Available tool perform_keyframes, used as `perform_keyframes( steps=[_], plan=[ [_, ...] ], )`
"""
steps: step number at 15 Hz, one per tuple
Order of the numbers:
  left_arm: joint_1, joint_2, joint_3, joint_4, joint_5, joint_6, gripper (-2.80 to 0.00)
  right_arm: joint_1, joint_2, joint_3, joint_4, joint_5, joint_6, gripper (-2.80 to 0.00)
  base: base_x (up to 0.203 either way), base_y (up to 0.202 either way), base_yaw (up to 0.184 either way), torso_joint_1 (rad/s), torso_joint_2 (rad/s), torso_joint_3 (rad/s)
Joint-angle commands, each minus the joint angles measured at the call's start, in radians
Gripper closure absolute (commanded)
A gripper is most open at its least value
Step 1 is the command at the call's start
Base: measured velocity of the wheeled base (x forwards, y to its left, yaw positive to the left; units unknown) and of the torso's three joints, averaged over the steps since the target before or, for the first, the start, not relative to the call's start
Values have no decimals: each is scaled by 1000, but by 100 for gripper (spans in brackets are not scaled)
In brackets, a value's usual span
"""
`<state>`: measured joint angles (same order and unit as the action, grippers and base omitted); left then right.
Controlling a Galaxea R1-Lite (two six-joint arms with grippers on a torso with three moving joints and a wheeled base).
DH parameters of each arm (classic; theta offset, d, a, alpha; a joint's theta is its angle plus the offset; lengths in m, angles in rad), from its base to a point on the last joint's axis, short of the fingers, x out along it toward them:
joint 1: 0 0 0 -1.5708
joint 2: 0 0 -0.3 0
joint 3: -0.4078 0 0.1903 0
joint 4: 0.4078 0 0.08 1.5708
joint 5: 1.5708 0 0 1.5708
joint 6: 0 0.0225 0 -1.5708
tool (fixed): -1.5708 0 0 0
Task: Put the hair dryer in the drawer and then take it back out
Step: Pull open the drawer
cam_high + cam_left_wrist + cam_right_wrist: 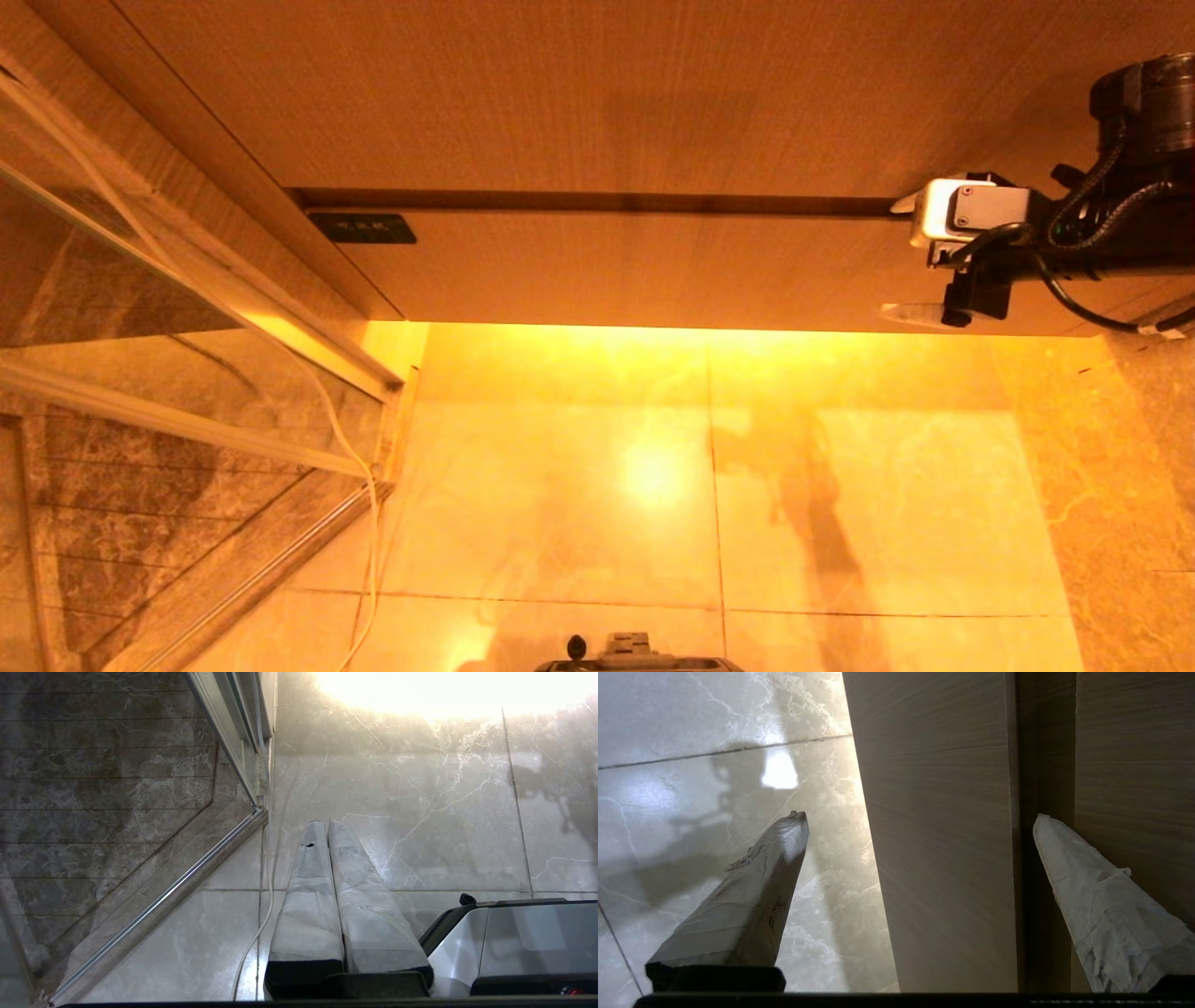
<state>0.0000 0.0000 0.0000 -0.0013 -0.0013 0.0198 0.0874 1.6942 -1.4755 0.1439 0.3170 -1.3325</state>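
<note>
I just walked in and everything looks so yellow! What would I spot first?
First, the bright glowing patch on the shiny marble floor, under the wide light-wood drawer front, which is shut. Next, the robot's right gripper at the drawer's right end, its white-wrapped fingers spread wide across the front. The left gripper hangs shut over the floor tiles beside a glass door's metal rail.

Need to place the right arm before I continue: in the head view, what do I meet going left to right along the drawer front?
Glass shower door → small dark label plate → plain wood drawer front, closed → right tool, open, its fingers straddling the drawer front's right end.
</note>
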Motion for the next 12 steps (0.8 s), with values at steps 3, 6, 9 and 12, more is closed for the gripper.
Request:
perform_keyframes(
  steps=[3, 6, 9, 12],
  plan=[
    [0, 0, 2, 0, 0, 0, 0, 2, 57, -47, -1, 5, 5, -280, 0, 0, 0, 0, 0, 0],
    [0, 0, 2, 0, 0, 0, 0, 0, 81, -70, -24, 5, 16, -280, 0, 0, 0, 0, 0, 0],
    [0, 0, 2, 0, 0, 0, 0, 0, 87, -71, -56, 4, 45, -280, 0, 0, 0, 0, 0, 0],
    [0, 0, 2, 0, 0, 0, 0, 5, 85, -72, -69, 5, 70, -280, 0, 0, 0, 0, 0, 0]
  ],
)
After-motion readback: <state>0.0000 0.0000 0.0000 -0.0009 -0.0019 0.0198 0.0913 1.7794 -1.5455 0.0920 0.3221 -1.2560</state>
